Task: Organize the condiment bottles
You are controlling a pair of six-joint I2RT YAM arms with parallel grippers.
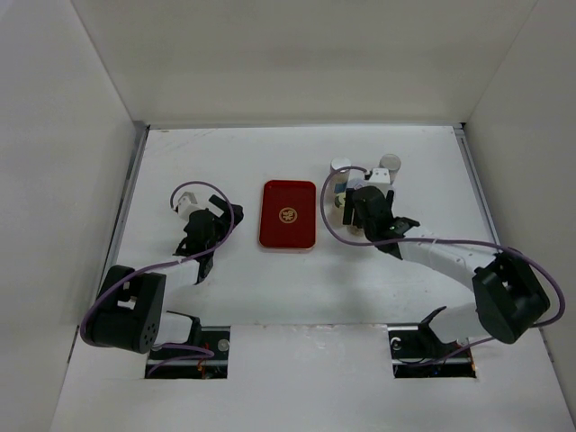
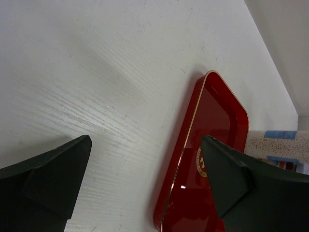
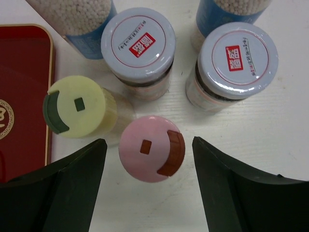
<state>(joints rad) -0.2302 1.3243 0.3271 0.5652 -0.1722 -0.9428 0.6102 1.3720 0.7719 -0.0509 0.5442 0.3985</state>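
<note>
The condiment bottles [image 1: 360, 180] stand upright in a tight cluster on the white table [image 1: 225, 288], just to the right of the flat red tray [image 1: 288, 214] and outside it. From the right wrist camera six of them can be counted. The pink-lidded jar [image 3: 151, 149], with a brown flap on its lid, is nearest. The yellow-lidded jar [image 3: 77, 107], with a dark green flap, stands just beside it on the tray side. Behind these are two silver-lidded jars [image 3: 138, 44], each with a red square mark on the lid, and at the back two blue-labelled jars [image 3: 77, 19] with pale granules, cut off by the edge of the view. The right gripper [image 3: 147, 145] hangs over the pink-lidded jar with its jaws spread wide to either side of the lid; a gap shows on both sides, so it grips nothing. Well apart, on the far side of the tray, the left gripper [image 2: 145, 142] is likewise spread open above bare table, with nothing between its jaws and the tray's gold-edged rim off to its right.
</note>
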